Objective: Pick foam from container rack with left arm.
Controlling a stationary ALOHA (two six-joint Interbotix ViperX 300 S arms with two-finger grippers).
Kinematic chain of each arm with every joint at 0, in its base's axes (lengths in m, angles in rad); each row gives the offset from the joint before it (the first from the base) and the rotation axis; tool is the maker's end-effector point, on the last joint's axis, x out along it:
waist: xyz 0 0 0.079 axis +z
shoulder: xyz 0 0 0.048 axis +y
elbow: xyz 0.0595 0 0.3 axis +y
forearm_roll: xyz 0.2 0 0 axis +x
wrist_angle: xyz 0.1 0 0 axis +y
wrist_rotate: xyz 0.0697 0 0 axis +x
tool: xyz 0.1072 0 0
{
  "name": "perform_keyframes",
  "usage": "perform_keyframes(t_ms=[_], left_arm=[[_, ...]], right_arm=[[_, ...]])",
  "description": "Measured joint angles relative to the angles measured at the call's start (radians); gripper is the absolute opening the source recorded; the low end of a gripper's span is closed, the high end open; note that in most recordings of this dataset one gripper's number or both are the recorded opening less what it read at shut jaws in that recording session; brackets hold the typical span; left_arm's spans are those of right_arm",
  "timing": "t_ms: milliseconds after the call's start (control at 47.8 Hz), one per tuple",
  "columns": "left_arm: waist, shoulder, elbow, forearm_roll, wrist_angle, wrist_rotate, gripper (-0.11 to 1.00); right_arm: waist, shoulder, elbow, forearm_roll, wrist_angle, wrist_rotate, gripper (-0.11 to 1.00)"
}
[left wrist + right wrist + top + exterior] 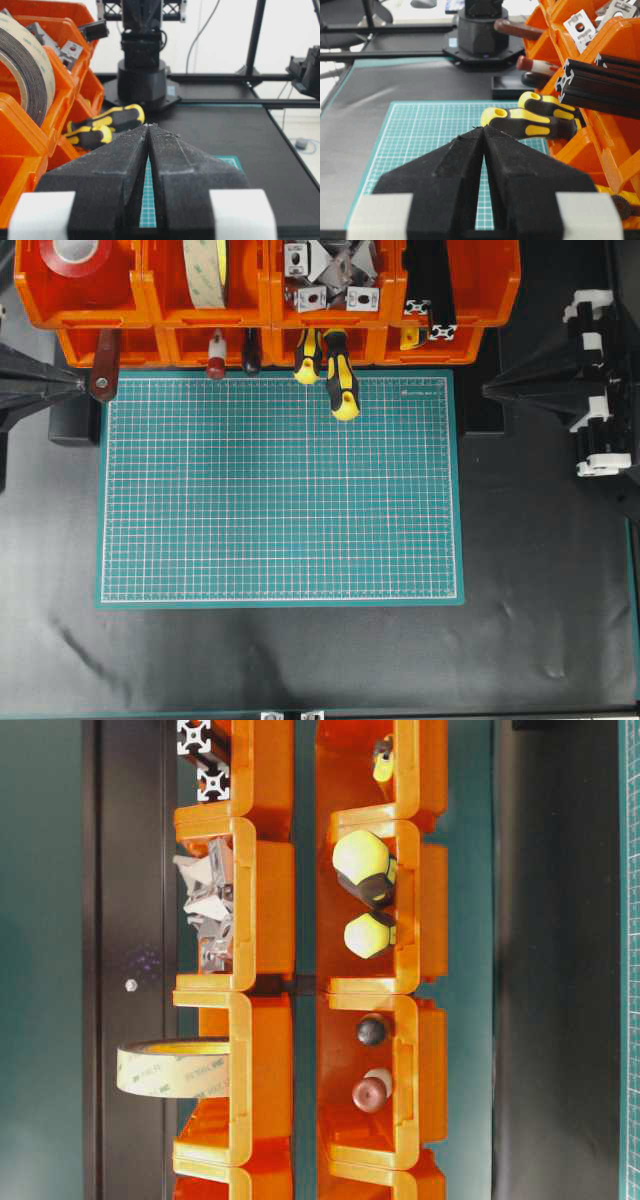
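Observation:
The foam (206,270) is a large cream-banded tape roll standing on edge in the second upper bin from the left of the orange container rack (140,302). It also shows in the table-level view (170,1068) and at the upper left of the left wrist view (27,65). My left gripper (82,383) is shut and empty at the left edge of the mat, below and left of the foam, apart from it; its tips meet in the left wrist view (149,126). My right gripper (487,390) is shut and empty at the right; its tips meet in its own view (483,128).
A green gridded mat (280,490) lies in front of the rack. Two yellow-black screwdrivers (340,380) stick out of a lower bin over the mat. A red tape roll (75,255), metal brackets (325,275), black extrusions (430,290) and a brown tool handle (103,370) sit in other bins.

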Motion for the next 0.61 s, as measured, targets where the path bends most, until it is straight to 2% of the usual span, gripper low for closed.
perform_keyframes(t_ms=[63,105,209,335,460,607], left_arm=[[0.003,0.0,-0.006,0.006,0.002,-0.012,0.05],[0.014,0.003,-0.035,0.028,0.005,-0.064,0.0],[0.048,0.014,-0.156,0.043,0.048,-0.222,0.0],[0.08,0.051,-0.278,0.048,0.198,-0.416,0.0],[0.117,0.107,-0.396,0.049,0.403,-0.601,0.0],[0.153,0.155,-0.5,0.051,0.546,-0.739,0.0]], right_arm=[[0.0,0.0,0.0,0.0,-0.002,0.003,0.03],[-0.002,-0.002,0.0,0.002,-0.009,0.003,0.0],[-0.003,-0.006,0.0,0.002,-0.026,0.003,0.0],[-0.003,-0.011,0.0,0.002,-0.035,0.005,0.0],[-0.003,-0.009,0.0,0.009,-0.037,0.006,0.0],[-0.003,-0.011,0.0,0.011,-0.037,0.006,0.0]])
